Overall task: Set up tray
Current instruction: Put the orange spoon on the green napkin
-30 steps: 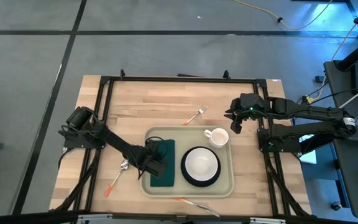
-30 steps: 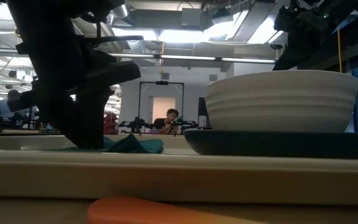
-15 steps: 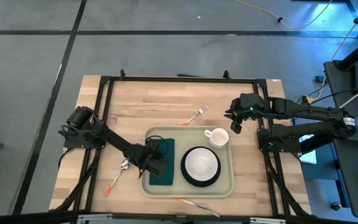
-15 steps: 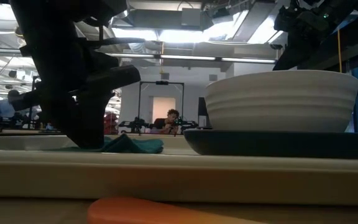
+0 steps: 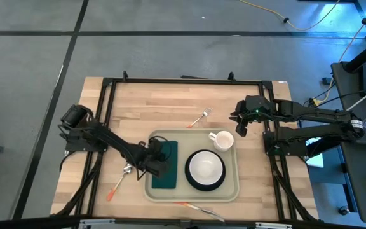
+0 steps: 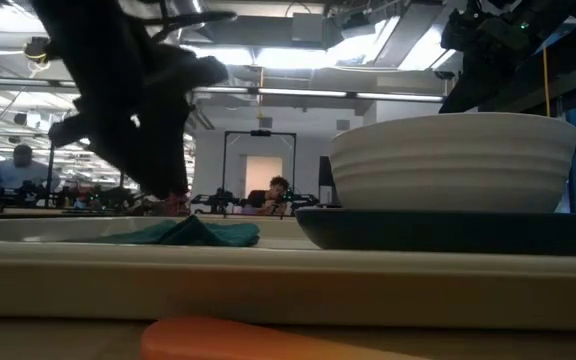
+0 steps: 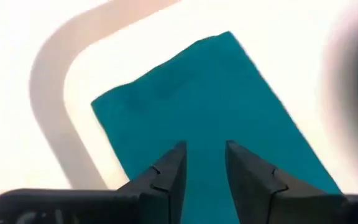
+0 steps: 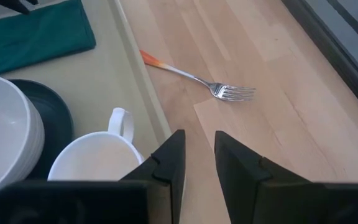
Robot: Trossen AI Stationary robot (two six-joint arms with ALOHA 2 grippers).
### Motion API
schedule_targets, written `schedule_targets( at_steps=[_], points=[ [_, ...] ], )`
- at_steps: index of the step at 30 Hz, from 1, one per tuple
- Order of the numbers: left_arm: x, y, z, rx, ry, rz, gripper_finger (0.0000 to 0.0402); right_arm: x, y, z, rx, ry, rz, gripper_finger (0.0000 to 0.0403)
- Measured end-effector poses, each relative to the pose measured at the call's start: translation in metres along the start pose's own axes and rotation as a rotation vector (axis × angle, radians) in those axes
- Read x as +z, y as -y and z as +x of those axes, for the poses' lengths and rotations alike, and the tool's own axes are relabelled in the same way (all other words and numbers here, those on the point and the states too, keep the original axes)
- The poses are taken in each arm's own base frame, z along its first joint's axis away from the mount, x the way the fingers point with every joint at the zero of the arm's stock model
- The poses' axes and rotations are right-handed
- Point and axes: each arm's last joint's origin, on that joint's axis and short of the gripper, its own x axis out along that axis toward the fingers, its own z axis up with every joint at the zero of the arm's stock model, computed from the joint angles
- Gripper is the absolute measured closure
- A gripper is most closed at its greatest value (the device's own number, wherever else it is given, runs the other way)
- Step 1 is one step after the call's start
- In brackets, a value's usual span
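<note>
The beige tray (image 5: 230,189) lies on the wooden table. On it are a dark green napkin (image 5: 166,173), lying flat, a white bowl (image 5: 205,167) on a dark plate (image 6: 448,228), and a white mug (image 5: 222,140). My left gripper (image 5: 156,159) hovers just above the napkin (image 7: 191,93), clear of it in the low view (image 6: 171,200), with its fingers a little apart. My right gripper (image 5: 239,124) waits over bare table beyond the tray's far right corner, narrowly open (image 8: 199,146), with the mug (image 8: 98,171) and a fork (image 8: 219,87) before it.
The fork (image 5: 199,118) lies on the table beyond the tray's far edge. A spoon with an orange handle (image 5: 121,178) lies left of the tray, and another utensil (image 5: 196,207) lies by the near edge. A black frame (image 5: 183,81) borders the table. A person (image 6: 278,190) sits far behind.
My left gripper has risen off the napkin and moved a little toward the table's far side; the napkin stays flat on the tray. My right arm has kept still.
</note>
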Motion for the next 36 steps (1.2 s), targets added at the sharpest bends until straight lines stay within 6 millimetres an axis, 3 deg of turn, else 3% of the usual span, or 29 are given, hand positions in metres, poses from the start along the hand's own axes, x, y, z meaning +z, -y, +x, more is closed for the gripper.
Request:
schedule_targets(
  at_steps=[6, 11, 16, 20, 29, 36],
  points=[
    [0.002, -0.002, -0.024, -0.095, -0.111, 0.231, 0.028, 0.0, 0.0, 0.0, 0.0, -0.003, 0.0, 0.0313],
    [0.001, -0.011, -0.042, -0.097, -0.173, 0.271, 0.0279, 0.0, 0.0, 0.0, 0.0, -0.005, 0.001, 0.0313],
    [-0.012, -0.025, -0.06, -0.044, -0.261, 0.32, 0.0279, -0.001, 0.0, 0.0, -0.001, -0.005, 0.001, 0.0313],
    [-0.025, -0.035, -0.069, 0.011, -0.322, 0.486, 0.0279, 0.0, 0.0, 0.0, 0.0, 0.001, 0.001, 0.0313],
    [-0.036, -0.044, -0.077, 0.003, -0.379, 0.909, 0.0279, 0.006, -0.001, 0.0, 0.012, 0.061, 0.165, 0.0313],
    [-0.036, -0.043, -0.077, -0.016, -0.372, 0.956, 0.0279, 0.007, -0.001, 0.0, 0.016, 0.072, 0.198, 0.0313]
  ],
)
